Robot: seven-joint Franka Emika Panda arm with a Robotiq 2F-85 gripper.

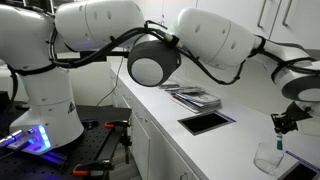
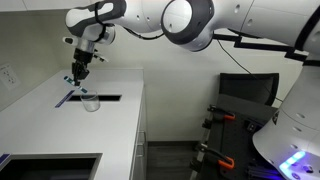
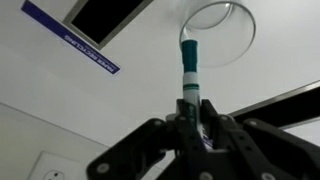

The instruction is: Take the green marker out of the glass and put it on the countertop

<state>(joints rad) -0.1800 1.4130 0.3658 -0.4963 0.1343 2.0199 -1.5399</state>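
My gripper [image 3: 190, 125] is shut on the green marker [image 3: 188, 70], a pale stick with a dark green end pointing down at the glass [image 3: 240, 35]. The marker's lower end is at the glass rim; I cannot tell whether it is still inside. In both exterior views the gripper [image 1: 284, 124] [image 2: 78, 70] hangs right above the clear glass [image 1: 268, 158] [image 2: 90, 101], which stands on the white countertop [image 1: 240, 140] [image 2: 50, 130]. The marker [image 1: 279, 144] shows as a short stick below the fingers.
A dark rectangular cut-out [image 1: 205, 122] [image 2: 102, 98] [image 3: 100, 18] lies in the counter next to the glass. A blue-edged strip [image 3: 70, 38] lies beside it. A stack of papers [image 1: 192, 96] sits farther along. Another dark cut-out [image 2: 50, 165] is at the counter's near end.
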